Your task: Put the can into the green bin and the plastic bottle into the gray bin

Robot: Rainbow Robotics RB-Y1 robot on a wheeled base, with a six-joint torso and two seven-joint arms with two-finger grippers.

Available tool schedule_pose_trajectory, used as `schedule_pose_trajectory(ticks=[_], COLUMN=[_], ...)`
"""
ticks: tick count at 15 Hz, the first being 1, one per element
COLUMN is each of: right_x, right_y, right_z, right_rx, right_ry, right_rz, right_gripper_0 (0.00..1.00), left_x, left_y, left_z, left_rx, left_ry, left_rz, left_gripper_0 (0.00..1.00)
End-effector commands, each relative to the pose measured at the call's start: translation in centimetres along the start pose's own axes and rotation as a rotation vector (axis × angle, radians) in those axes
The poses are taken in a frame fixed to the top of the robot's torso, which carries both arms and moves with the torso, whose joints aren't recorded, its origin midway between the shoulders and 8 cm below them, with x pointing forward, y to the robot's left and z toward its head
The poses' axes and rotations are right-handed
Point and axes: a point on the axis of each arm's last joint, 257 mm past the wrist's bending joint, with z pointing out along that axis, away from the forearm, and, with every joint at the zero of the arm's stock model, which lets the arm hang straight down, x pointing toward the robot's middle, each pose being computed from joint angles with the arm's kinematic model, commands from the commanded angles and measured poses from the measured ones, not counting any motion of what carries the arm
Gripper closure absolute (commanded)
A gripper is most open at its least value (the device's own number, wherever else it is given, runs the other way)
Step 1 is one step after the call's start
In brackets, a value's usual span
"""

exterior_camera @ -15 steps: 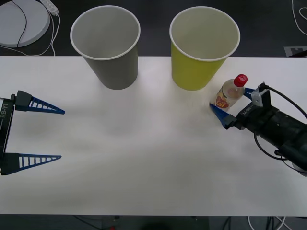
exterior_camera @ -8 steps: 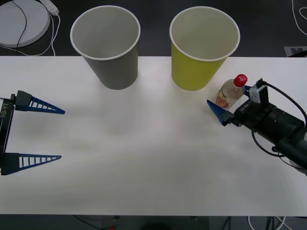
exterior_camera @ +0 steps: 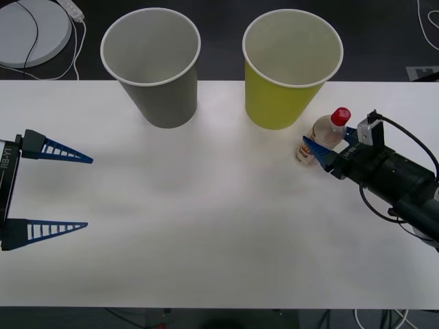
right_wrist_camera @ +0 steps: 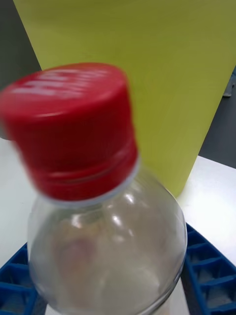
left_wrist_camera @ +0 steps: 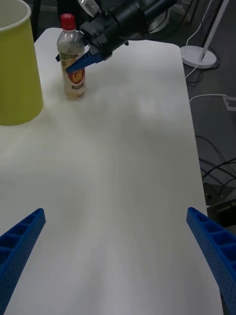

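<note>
Straddling the plastic bottle (exterior_camera: 322, 133) near the table's (exterior_camera: 206, 226) right edge, beside the green bin (exterior_camera: 288, 68): right gripper (exterior_camera: 328, 144), fingers narrowed around it, apparently for lifting. Left gripper (exterior_camera: 51, 188) wide, idle, left edge.

Right gripper (exterior_camera: 329, 145) advanced; jaws now clamp plastic bottle (exterior_camera: 322, 133), nudged left.

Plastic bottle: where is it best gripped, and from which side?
Grip the plastic bottle across its round body below the shoulder, coming level from the robot's right, as the right gripper does. It stands upright beside the green bin, which blocks the other side.
</note>
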Motion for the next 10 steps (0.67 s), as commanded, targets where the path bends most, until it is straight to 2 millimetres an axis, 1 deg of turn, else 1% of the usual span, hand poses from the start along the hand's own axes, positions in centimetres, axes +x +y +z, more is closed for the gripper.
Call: schedule_pose_trajectory(ticks=[1,10], right_x=[0.0,0.08], right_y=[0.03,-0.02], right_z=[-0.01,-0.17], right_rx=[-0.001,-0.005], right_ry=[0.0,0.004], right_rz=[0.005,0.016], right_gripper_0=[1.0,1.0], left_x=[0.0,0.0], left_y=[0.0,0.0], left_z=[0.0,0.0], left_rx=[0.0,0.0], left_ry=[0.0,0.0], left_rz=[0.0,0.0], left_gripper_0=[0.0,0.0])
